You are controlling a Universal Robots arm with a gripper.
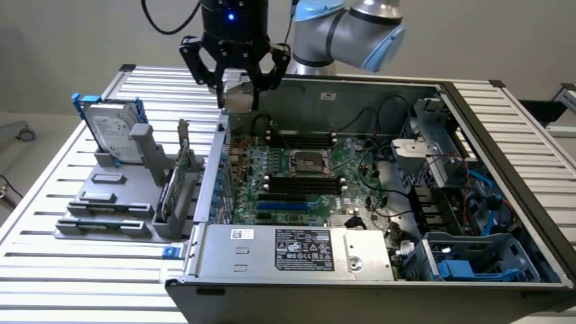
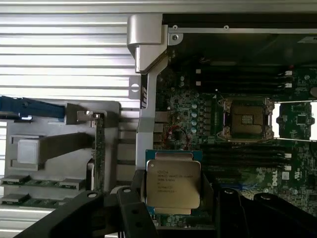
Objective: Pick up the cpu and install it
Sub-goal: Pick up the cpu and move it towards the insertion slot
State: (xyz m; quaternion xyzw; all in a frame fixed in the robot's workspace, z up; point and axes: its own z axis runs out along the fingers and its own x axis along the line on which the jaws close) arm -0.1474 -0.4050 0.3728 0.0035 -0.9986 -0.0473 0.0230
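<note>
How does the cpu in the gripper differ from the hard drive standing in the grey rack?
Size: the cpu is far smaller than the hard drive.
Pose: the cpu is held in the air by the gripper, while the hard drive stands upright in the grey rack.
Trim: the cpu has a greenish border, and the hard drive has a blue bracket.
Both have a silvery metal face.

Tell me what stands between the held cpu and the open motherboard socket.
Nothing visible does. The small square silvery cpu, clamped in the black gripper, hangs above the grey case wall; the empty socket lies uncovered beyond low board parts.
</note>
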